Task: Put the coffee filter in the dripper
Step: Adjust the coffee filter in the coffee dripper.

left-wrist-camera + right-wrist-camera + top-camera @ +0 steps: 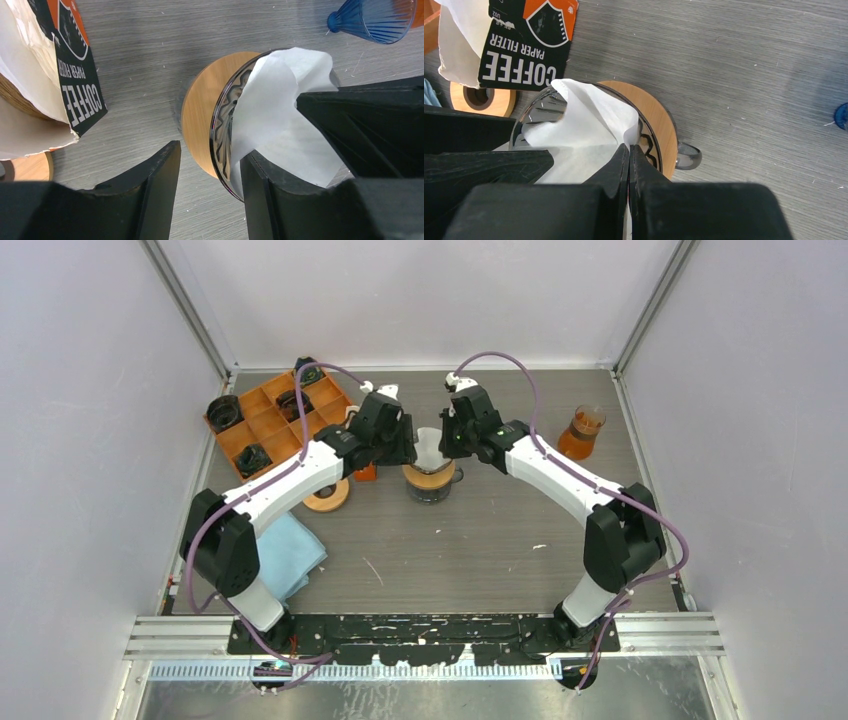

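the right gripper point(629, 152) is seen with its jaws pressed together on the edge of the white coffee filter point(584, 120). the filter is held partly inside the glass dripper point(536, 109), with its folded top raised above the rim. the left gripper point(209, 152) is held with its jaws apart and the dripper's rim is straddled: one finger point(257, 195) is set against the filter, the other is kept outside the wooden collar point(197, 110). the dripper is stood mid-table point(500, 550). a coffee filter packet point(526, 45) is placed just beside it, and a wooden ring point(481, 97) is seen near the packet.
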Action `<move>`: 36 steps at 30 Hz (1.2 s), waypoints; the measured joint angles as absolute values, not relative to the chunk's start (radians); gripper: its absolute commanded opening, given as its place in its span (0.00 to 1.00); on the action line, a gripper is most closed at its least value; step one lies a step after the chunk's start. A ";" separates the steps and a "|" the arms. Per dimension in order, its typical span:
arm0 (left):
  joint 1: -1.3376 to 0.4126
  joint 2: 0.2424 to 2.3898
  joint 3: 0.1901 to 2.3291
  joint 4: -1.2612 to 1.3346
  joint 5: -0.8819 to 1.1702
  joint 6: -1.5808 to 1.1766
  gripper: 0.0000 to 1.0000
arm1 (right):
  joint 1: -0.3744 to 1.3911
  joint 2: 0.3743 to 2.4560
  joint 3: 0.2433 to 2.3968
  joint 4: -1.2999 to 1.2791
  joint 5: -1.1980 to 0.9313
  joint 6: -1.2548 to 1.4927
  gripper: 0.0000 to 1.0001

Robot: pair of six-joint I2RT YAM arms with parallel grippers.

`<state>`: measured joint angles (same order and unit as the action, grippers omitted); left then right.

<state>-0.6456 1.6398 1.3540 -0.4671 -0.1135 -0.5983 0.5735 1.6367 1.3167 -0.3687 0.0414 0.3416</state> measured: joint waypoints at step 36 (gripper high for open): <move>-0.645 1.703 1.454 -0.514 -0.112 -0.564 0.58 | 0.574 1.688 1.429 -0.494 0.078 0.178 0.52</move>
<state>-0.6453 1.7035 1.4544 -0.5137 -0.1116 -0.5636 0.5735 1.6882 1.4288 -0.4938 0.0776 0.1776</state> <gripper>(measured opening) 0.586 0.520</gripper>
